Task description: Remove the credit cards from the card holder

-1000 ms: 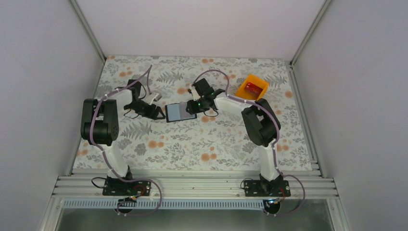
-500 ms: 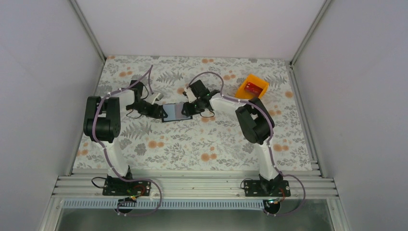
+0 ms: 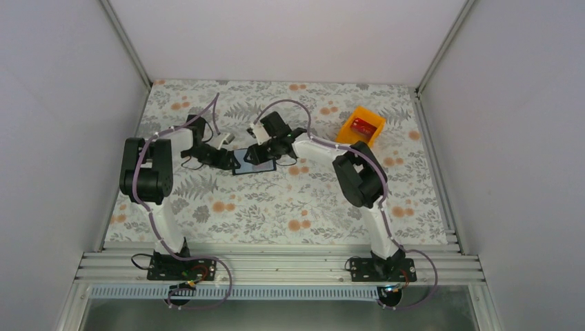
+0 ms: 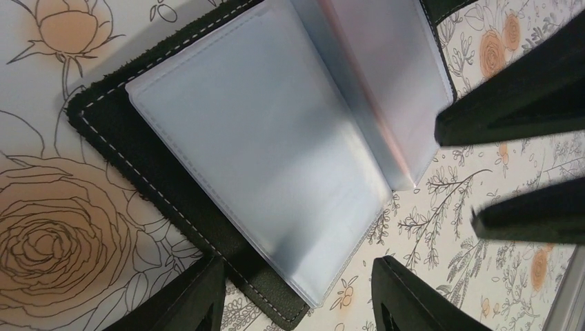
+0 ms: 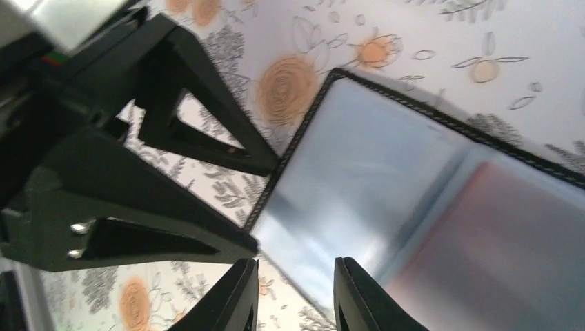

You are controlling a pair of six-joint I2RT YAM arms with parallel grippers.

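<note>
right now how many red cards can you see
2: a red card in the orange bin, another showing reddish through a sleeve of the open card holder; more may be hidden

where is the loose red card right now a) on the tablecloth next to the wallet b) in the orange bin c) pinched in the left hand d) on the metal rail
b: the red card lies inside the orange bin, far right in the overhead view.
</note>
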